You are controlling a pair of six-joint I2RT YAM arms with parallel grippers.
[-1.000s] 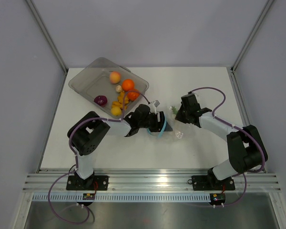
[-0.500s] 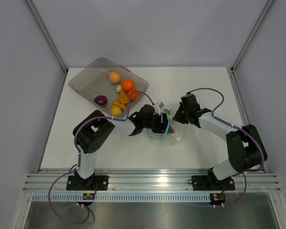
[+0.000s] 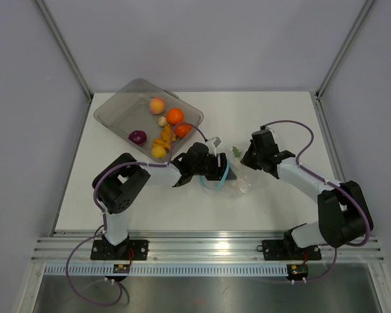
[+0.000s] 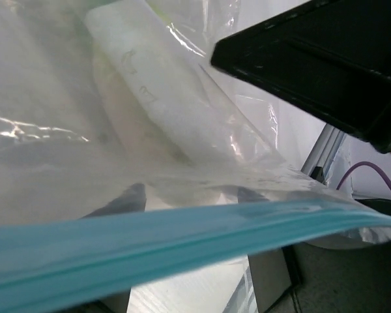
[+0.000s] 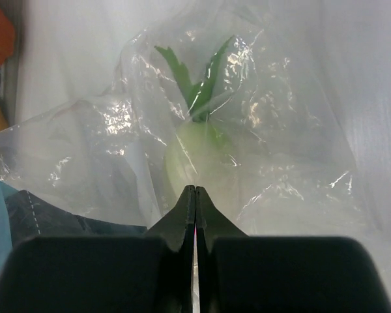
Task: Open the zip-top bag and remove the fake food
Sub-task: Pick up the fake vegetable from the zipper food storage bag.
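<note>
**Still one radish in the bag, with both arms tugging at it**

Lately the movement is small. In the overhead view the left pincer (image 3: 214,168) has dipped toward 5 o'clock and come back. The right pincer (image 3: 247,157) has eased a little toward 3 o'clock as its arm stretches out. The radish (image 3: 235,151) slid toward 9 o'clock and has returned, so it has shifted inside the plastic rather than come free.

The bag (image 3: 240,181) lies near the middle of the worktop (image 3: 280,117), strung between the two pincers. Its teal zip strip (image 4: 182,241) crosses the left wrist view just beside the left pincer, with one black finger (image 4: 313,65) above the film. I cannot tell whether that pincer is gripping the bag or merely standing apart around it.

The right pincer (image 5: 194,190) is closed tight, its tips meeting on the crinkled film just in front of the white radish (image 5: 199,156). It appears to pinch the plastic, not the toy.

The other toy pieces, among them an orange (image 3: 175,115), a peach (image 3: 157,105) and a purple piece (image 3: 137,137), sit in the grey tray (image 3: 114,109) at 10 o'clock. Judging by that, the task is nearly done: the radish looks like the last item, and the recent jostling has not yet moved it out through the mouth.
</note>
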